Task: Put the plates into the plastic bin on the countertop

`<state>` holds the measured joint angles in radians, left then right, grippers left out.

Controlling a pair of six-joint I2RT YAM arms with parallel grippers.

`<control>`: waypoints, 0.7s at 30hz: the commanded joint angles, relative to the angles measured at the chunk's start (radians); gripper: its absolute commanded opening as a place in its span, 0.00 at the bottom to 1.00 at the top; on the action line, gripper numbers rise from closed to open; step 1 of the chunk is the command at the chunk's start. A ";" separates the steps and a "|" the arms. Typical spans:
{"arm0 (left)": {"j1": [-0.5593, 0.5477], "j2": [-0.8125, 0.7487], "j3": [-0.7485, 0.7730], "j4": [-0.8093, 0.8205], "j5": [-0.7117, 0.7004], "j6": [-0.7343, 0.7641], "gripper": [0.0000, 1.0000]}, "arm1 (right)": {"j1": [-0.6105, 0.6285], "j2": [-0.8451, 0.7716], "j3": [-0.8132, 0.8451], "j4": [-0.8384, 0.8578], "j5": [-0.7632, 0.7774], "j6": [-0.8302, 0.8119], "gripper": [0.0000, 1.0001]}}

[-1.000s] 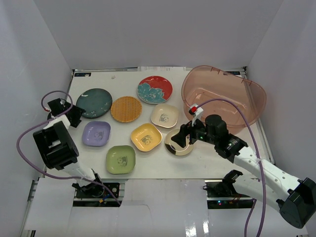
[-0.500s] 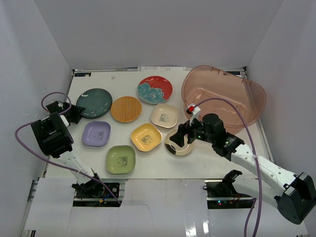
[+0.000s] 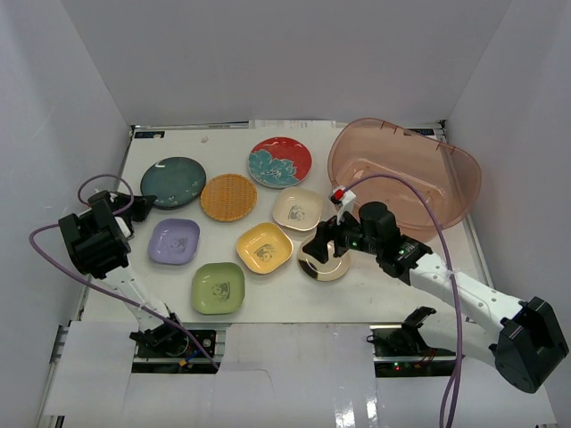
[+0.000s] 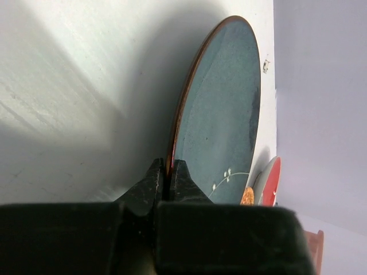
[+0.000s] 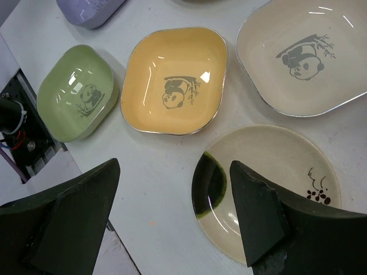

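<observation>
Three plain white walls, left [image 3: 45, 134], back [image 3: 285, 53] and right [image 3: 526, 134], box in a white matte countertop [image 3: 268, 299] under soft even light that throws only faint shadows, while at the near edge lie glossy white panels [image 3: 294, 374] that catch bright glints

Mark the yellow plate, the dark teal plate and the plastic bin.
yellow plate [image 5: 176, 91], right wrist view, on the panda print at its centre.
dark teal plate [image 4: 221, 114], left wrist view, middle of its glazed face.
plastic bin [image 3: 393, 176], top external view, bare inner floor.
</observation>
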<state>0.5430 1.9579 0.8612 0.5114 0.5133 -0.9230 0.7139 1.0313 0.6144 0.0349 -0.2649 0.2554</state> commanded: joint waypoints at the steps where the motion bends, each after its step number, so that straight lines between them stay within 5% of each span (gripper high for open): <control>1: 0.005 -0.060 -0.027 0.047 -0.004 -0.028 0.00 | 0.004 0.030 0.068 0.074 -0.030 0.008 0.84; 6: 0.003 -0.181 -0.041 0.160 0.001 -0.192 0.00 | 0.004 0.125 0.139 0.103 -0.063 0.059 0.98; 11: -0.040 -0.325 -0.001 0.233 0.040 -0.263 0.00 | 0.005 0.203 0.250 0.140 -0.077 0.129 0.90; 14: -0.095 -0.439 0.016 0.141 0.030 -0.218 0.00 | 0.004 0.246 0.335 0.148 -0.068 0.156 0.90; 21: -0.346 -0.611 -0.059 -0.005 0.097 -0.163 0.00 | 0.001 0.364 0.571 0.100 0.052 0.216 0.90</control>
<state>0.2768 1.4437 0.8242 0.4835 0.4847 -1.0592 0.7139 1.3666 1.0748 0.1219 -0.2840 0.4355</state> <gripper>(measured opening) 0.061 0.903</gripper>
